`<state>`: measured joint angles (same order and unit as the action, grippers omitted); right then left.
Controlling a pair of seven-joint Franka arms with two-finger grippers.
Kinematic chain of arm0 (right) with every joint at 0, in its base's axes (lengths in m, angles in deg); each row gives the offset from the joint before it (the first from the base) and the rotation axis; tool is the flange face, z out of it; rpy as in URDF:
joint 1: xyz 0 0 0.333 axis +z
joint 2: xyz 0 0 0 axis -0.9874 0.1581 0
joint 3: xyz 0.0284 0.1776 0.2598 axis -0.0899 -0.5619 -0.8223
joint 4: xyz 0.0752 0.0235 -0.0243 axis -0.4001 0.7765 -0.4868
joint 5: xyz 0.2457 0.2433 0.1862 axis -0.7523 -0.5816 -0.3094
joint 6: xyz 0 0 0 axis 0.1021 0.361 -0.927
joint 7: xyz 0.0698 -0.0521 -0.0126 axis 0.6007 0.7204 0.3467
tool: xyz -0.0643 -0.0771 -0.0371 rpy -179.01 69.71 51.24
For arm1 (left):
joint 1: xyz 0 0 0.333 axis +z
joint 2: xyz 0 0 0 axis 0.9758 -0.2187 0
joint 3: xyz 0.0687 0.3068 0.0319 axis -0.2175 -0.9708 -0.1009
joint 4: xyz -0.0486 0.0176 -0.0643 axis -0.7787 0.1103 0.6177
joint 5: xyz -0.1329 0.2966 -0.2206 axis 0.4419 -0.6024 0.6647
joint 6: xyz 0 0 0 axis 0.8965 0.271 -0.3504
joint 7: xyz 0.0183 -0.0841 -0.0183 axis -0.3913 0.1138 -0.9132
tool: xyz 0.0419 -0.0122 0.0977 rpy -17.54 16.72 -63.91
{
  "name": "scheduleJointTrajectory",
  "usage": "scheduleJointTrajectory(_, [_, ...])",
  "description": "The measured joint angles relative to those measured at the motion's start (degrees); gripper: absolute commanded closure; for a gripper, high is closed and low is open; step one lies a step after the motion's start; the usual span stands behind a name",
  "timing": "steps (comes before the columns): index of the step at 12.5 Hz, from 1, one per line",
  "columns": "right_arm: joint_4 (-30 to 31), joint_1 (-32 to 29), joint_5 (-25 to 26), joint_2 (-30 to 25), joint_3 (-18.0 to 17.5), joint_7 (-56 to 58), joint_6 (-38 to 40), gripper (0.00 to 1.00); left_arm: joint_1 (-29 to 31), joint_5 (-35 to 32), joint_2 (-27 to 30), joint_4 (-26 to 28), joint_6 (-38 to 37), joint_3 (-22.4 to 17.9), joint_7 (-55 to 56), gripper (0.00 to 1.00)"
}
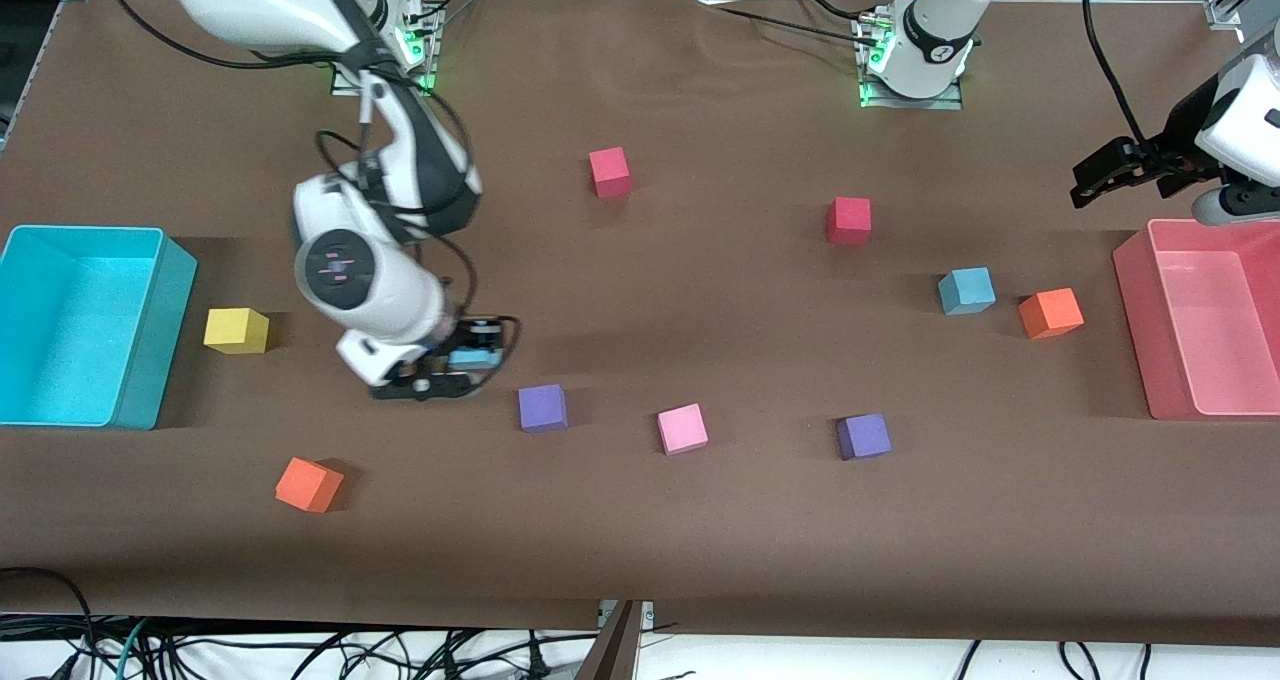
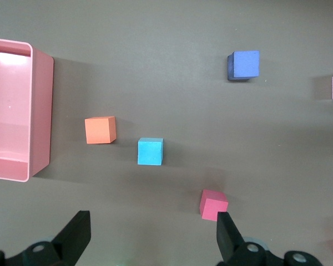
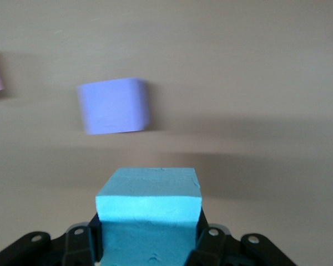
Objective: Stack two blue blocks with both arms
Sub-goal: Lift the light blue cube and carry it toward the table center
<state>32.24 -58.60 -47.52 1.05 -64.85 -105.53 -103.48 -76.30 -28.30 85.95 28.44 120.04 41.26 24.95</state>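
Blue block no. 1 (image 3: 149, 213): sitting clamped between the fingers of the right gripper (image 1: 452, 365), well above the table toward the right arm's end, close beside a purple block (image 1: 543, 407). Whether it is lifted clear of the cloth yet: yes.

Blue block no. 2 (image 1: 966, 291): lying free on the table toward the left arm's end, beside an orange block (image 1: 1050, 313) and near the pink bin (image 1: 1130, 290). The two blue blocks are lying well apart.

Left gripper (image 1: 1105, 175): hanging wide, holding nothing, waiting above the table near the pink bin; wrist view is looking down on block no. 2 (image 2: 150, 151).

Other items: two red blocks (image 1: 609, 172) (image 1: 848, 220), pink block (image 1: 682, 428), second purple block (image 1: 863, 436), yellow block (image 1: 236, 330), second orange block (image 1: 308, 484), cyan bin (image 1: 150, 330).

Risks, as judged: long carry across the table w/ soft foam; block could be slipping or twisting in the grip. Purple, pink and red blocks are sitting roughly along the route, so a low pass might be knocking them. An off-centre release on block no. 2 would be tipping the stack.
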Motion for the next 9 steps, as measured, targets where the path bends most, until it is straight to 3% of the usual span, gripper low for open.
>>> scheduleJointTrajectory(5, [-15.22,10.57,1.01,14.97,-2.72,-13.03,-0.30,0.67,1.25,0.00,-0.11,2.86,3.13,-0.51,0.00,0.00])
scheduleJointTrajectory(9, [-17.50,14.37,3.46,20.16,-3.02,-15.94,-5.62,0.57,1.61,0.00,-0.15,3.69,3.54,-1.24,0.00,0.00])
